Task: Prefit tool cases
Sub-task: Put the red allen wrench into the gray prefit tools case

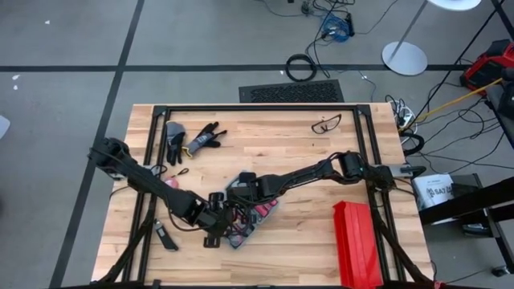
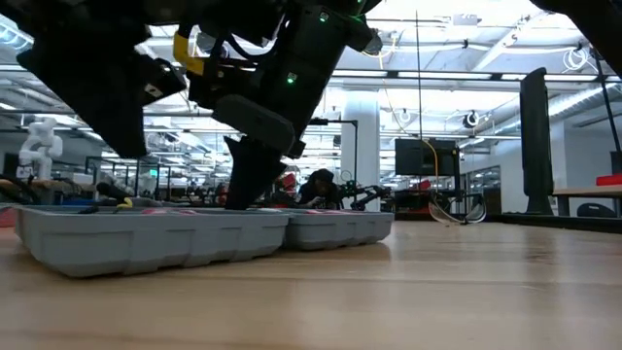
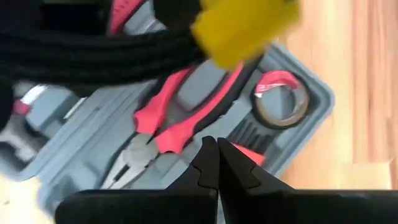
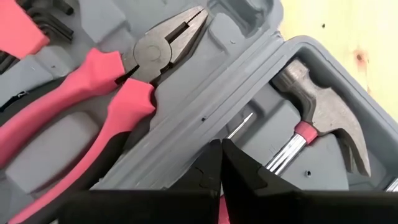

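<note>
Item: tool case (image 1: 250, 218), blue-grey, lying opened flat near the front edge of the table (image 1: 289, 160), left of centre; seen in the low view as two shallow trays side by side.

Contents, as seen from the wrist cameras: pliers (image 4: 93, 93) with pink-and-black handles seated in a grey moulded slot; a claw hammer (image 4: 323, 134) in the neighbouring half; a roll of tape (image 3: 281, 102) in a round recess near one corner; a thin screwdriver shaft is glimpsed beside the hammer.

Left gripper (image 3: 216, 163): held just over the case beside the pliers' handles, fingers pressed together, nothing held between them.

Right gripper (image 4: 221, 167): held over the ridge where the two halves meet, fingers likewise pressed together and empty.

Surroundings: a long red box (image 1: 357, 241) to the right; black gloves (image 1: 193, 138) and safety glasses (image 1: 325, 124) toward the back of the table.

Risk, as judged: both grippers are crowded over one case, so a collision between them is likely; a downward push on the ridge could skid the case or unseat the pliers.

Markings: none that can be read.
</note>
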{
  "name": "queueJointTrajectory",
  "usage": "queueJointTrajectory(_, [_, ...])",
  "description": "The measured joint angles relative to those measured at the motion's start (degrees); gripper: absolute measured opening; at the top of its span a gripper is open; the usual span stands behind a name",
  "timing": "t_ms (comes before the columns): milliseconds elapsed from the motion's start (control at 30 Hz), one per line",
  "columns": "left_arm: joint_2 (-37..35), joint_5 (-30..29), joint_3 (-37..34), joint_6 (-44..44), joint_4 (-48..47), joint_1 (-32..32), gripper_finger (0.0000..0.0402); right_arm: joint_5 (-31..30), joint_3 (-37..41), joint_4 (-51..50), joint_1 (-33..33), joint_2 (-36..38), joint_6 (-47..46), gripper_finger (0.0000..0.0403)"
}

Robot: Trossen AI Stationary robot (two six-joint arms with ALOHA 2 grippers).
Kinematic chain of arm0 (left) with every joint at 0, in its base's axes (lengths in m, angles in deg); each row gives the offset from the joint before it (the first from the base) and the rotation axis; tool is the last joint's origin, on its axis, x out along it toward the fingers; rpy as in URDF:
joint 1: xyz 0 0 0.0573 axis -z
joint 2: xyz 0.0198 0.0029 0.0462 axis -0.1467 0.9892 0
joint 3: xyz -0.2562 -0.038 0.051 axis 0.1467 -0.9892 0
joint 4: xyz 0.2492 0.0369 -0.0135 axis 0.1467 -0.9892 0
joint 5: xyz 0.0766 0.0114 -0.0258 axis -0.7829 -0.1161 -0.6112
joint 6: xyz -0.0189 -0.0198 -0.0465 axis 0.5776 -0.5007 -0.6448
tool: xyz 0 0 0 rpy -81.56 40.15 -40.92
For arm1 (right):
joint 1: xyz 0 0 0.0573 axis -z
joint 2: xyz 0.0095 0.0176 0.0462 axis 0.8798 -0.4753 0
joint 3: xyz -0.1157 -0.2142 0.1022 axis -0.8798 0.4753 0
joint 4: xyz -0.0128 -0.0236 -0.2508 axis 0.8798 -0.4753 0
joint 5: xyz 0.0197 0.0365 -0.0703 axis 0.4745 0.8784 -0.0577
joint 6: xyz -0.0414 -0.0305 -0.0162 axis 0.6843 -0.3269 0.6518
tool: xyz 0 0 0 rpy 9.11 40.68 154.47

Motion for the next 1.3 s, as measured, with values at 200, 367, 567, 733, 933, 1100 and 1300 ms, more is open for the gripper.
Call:
queueJointTrajectory(200, [-1.0, -6.0, 0.0, -2.8, -11.2, 0.9, 0.0000, -4.2, 0.1, 0.8, -0.3, 1.4, -0.2, 0.0000])
queueJointTrajectory(367, [-1.1, -9.9, -0.8, -9.2, -20.6, 2.1, 0.0000, -5.3, 0.5, -1.9, -0.8, 4.1, 0.5, 0.0000])
queueJointTrajectory(567, [-1.2, -13.9, -1.9, -16.7, -24.4, 6.6, 0.0000, 1.2, 0.3, 3.4, -3.0, 6.1, 2.9, 0.0000])
queueJointTrajectory(733, [-1.8, -22.0, -2.0, -24.5, -24.4, 10.9, 0.0000, 8.0, 0.1, 16.0, -5.2, 5.7, 6.2, 0.0000])
queueJointTrajectory(933, [-6.7, -33.4, -2.0, -32.7, -24.7, 17.0, 0.0000, 8.1, 0.1, 23.3, -5.8, 3.3, 9.0, 0.0000])
queueJointTrajectory(1100, [-11.0, -44.7, -2.0, -36.9, -25.0, 21.1, 0.0000, 8.1, 0.0, 23.4, -4.2, 0.7, 9.1, 0.0000])
queueJointTrajectory(1300, [-12.9, -54.0, -1.9, -37.3, -24.4, 23.9, 0.0000, 9.4, 0.0, 24.8, -2.2, -2.4, 7.5, 0.0000])
